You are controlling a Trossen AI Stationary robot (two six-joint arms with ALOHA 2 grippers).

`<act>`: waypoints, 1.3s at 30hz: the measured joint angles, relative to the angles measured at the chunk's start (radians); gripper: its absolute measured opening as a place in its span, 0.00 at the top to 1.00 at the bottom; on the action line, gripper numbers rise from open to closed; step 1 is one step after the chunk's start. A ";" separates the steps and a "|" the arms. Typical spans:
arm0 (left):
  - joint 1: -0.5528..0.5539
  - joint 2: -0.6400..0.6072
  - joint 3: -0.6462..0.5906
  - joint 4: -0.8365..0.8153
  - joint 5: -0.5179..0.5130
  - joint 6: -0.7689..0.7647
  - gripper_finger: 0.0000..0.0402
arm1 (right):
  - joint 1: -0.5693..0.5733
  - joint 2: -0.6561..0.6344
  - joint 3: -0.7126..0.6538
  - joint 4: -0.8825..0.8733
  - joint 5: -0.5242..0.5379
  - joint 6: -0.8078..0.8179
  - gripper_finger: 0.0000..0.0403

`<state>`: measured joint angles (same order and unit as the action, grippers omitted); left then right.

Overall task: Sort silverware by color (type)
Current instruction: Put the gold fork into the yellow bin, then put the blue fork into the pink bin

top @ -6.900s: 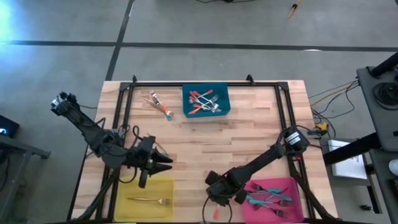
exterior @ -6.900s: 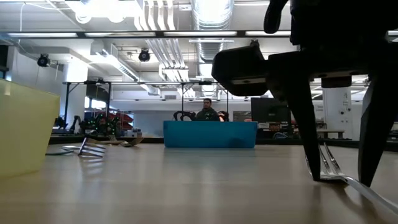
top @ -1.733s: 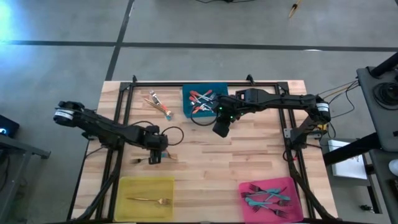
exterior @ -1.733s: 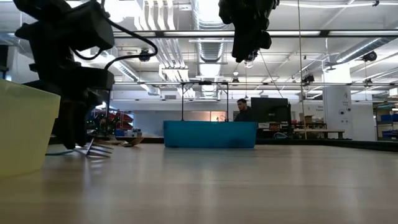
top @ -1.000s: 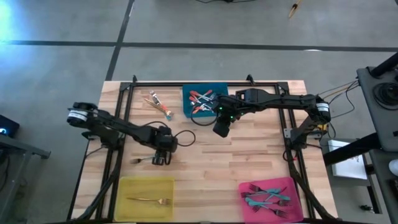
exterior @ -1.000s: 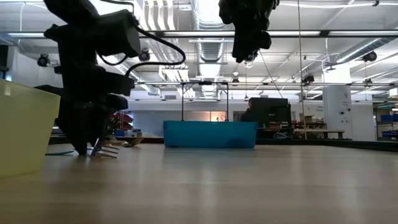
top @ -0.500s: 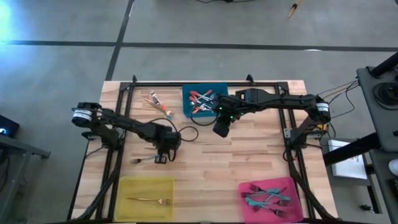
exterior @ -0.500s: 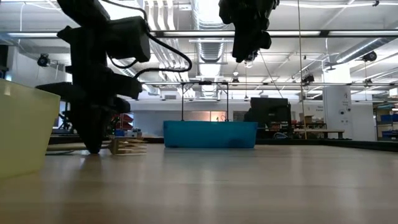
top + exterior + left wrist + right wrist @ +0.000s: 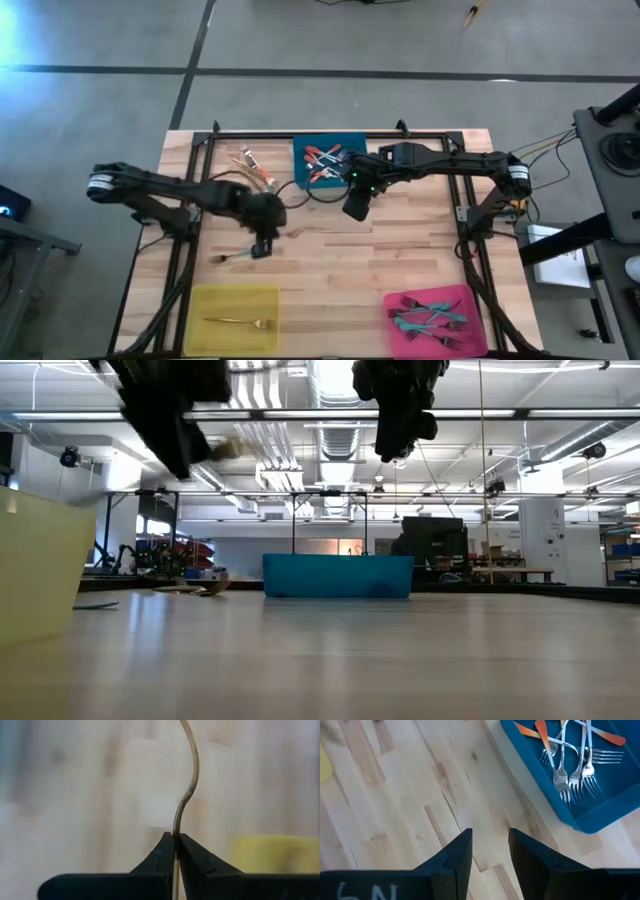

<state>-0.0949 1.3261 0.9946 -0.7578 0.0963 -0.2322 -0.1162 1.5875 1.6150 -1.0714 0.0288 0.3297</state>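
Two arms on my screen from the overhead camera. My left gripper (image 9: 262, 243) sits over the middle-left of the desk (image 9: 400, 255), pinching a gold fork (image 9: 232, 257) that sticks out toward the right, just above the yellow bin (image 9: 236, 300). One more gold fork (image 9: 240, 322) lies inside that bin. My right gripper (image 9: 355, 208) hangs just beside the blue bin (image 9: 358, 150), which is full of red-handled forks (image 9: 325, 162). Teal forks (image 9: 430, 315) are piled in the pink bin (image 9: 470, 296) at the near right corner. A couple of loose forks (image 9: 256, 167) lie on the bare wood left of the blue bin.

From desk level, both arms are up off the surface. The left gripper (image 9: 175, 420) is high at the upper left and blurry. The right gripper (image 9: 398, 410) hangs above the blue bin (image 9: 338, 575). The yellow bin's wall (image 9: 35, 570) fills the left edge.

Left wrist cam: gripper (image 9: 176, 851) clenched right on the thin gold fork handle (image 9: 189, 785), which curves away over the wood, with a yellow patch (image 9: 272, 852) off to one side.

Right wrist cam: gripper (image 9: 490, 851) released, jaws apart with nothing between them, over bare wood. The blue bin (image 9: 600, 815) is near, with red-handled forks (image 9: 570, 757) inside it.
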 joint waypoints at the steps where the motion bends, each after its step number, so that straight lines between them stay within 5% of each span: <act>1: -0.024 -0.028 0.001 -0.006 0.022 -0.040 1.00 | 0.000 0.000 0.000 0.000 0.000 0.000 0.70; 9: -0.416 -0.141 -0.005 -0.010 0.049 -0.404 1.00 | 0.000 0.000 -0.018 -0.001 0.000 0.004 0.70; 17: -0.794 -0.027 -0.005 0.019 -0.107 -0.706 1.00 | 0.000 0.000 -0.032 0.000 0.000 0.013 0.70; 25: -0.831 0.113 0.048 0.039 -0.117 -0.752 0.91 | 0.000 0.000 -0.039 0.000 0.000 0.025 0.70; 39: -0.792 0.092 0.058 -0.096 -0.202 -0.701 0.65 | 0.000 0.000 -0.063 -0.087 0.000 0.079 0.70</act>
<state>-0.8872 1.4185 1.0527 -0.8540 -0.1061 -0.9330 -0.1158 1.5875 1.5521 -1.1584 0.0284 0.4084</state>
